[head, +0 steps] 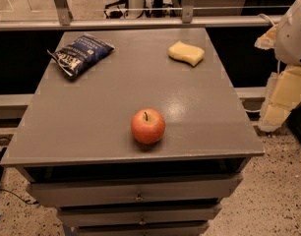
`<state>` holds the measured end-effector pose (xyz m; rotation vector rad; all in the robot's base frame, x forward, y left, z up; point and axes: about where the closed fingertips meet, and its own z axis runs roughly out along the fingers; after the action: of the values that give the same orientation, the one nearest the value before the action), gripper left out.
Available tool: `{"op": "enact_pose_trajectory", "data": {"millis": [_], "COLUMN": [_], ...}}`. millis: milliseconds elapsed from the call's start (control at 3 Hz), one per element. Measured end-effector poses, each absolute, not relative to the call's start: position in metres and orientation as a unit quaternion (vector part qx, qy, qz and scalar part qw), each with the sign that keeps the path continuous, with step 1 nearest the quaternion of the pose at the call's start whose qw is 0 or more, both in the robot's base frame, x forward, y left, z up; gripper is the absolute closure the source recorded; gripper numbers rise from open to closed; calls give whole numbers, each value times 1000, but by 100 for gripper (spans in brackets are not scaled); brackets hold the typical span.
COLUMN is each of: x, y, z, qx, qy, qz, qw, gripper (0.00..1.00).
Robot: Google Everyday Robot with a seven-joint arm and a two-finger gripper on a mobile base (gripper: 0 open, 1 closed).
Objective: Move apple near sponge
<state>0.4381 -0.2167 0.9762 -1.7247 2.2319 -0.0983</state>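
The apple (148, 126), round and red-orange with a short dark stem, stands upright on the grey tabletop near its front edge, a little right of the middle. The sponge (186, 53), pale yellow with wavy edges, lies at the back right of the tabletop, well apart from the apple. My arm comes in at the right edge of the view, and the gripper (277, 109) hangs beyond the table's right side, above tabletop level. It is far from both the apple and the sponge and holds nothing that I can see.
A blue chip bag (80, 53) lies at the back left of the table (91, 112). The table has drawers (138, 195) below its front edge. A metal rail (140, 23) runs behind it. Speckled floor lies to the right.
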Motion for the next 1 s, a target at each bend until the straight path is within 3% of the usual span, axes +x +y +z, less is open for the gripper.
{"op": "enact_pose_trajectory", "data": {"millis": [333, 1000], "x": [438, 468], "y": [-217, -154], "z": [976, 917], "qx": [-603, -635], "qy": [781, 742], "qz": [-34, 87], "qw": [159, 196], "gripper": [0, 0]}}
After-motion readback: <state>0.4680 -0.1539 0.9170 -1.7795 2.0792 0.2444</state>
